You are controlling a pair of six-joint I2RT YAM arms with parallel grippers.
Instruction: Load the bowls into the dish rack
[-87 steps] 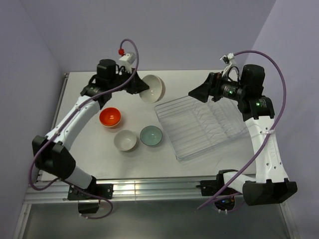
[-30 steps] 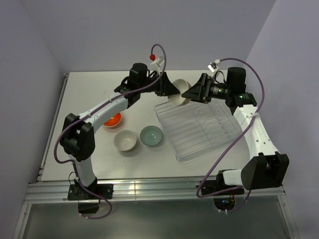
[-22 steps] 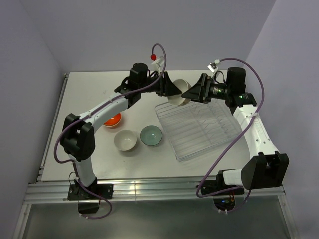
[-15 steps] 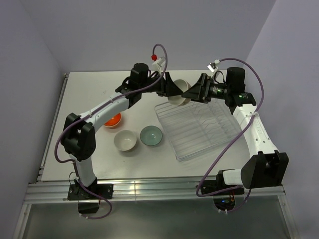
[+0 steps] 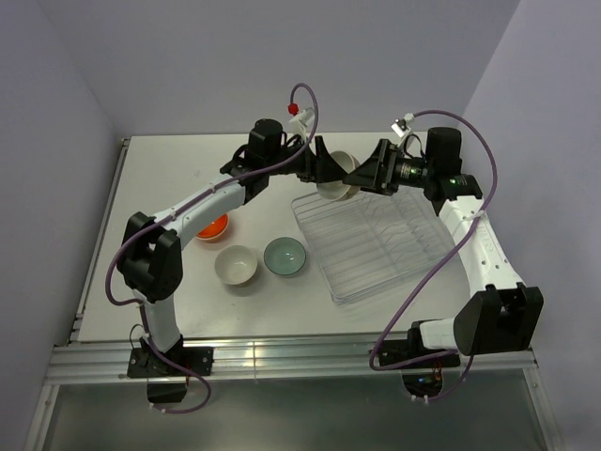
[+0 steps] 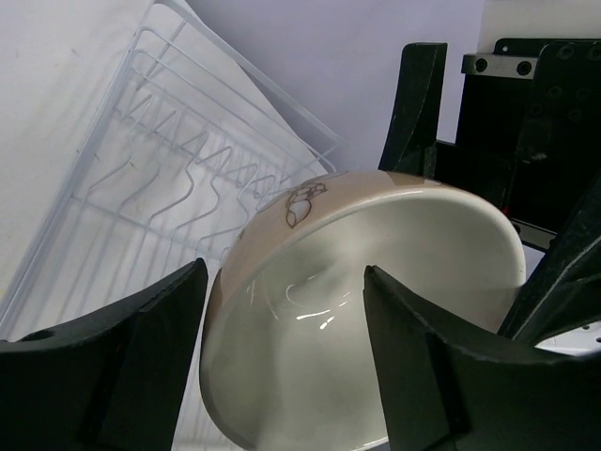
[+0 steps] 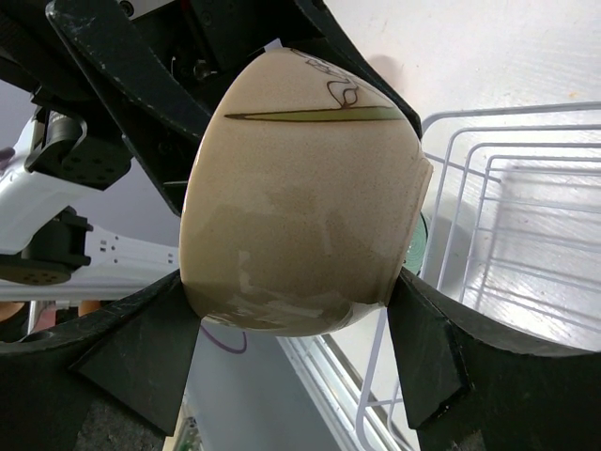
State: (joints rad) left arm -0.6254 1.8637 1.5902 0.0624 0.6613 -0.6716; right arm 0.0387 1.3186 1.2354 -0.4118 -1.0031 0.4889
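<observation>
A cream bowl point(image 5: 335, 180) with a brown leaf drawing hangs tilted in the air over the far-left corner of the clear dish rack point(image 5: 376, 240). My right gripper point(image 5: 355, 177) is shut on it, a black finger pressed on each side of its beige wall point(image 7: 300, 188). My left gripper point(image 5: 324, 169) faces it from the other side and stands open; its fingers point(image 6: 141, 348) are spread wide before the bowl's pale inside point(image 6: 376, 282). On the table lie an orange bowl point(image 5: 212, 225), half hidden under the left arm, another cream bowl point(image 5: 236, 264) and a mint bowl point(image 5: 285, 256).
The rack's white wire dividers point(image 6: 160, 178) sit just below and behind the raised bowl, and its wire rim point(image 7: 526, 207) is to the right of my right fingers. Both arms meet over the table's far middle. Lilac walls close in at the back and sides.
My left gripper has opened wide and let go of the cream bowl. The bowl is now in the right gripper. Both arms have shifted.
</observation>
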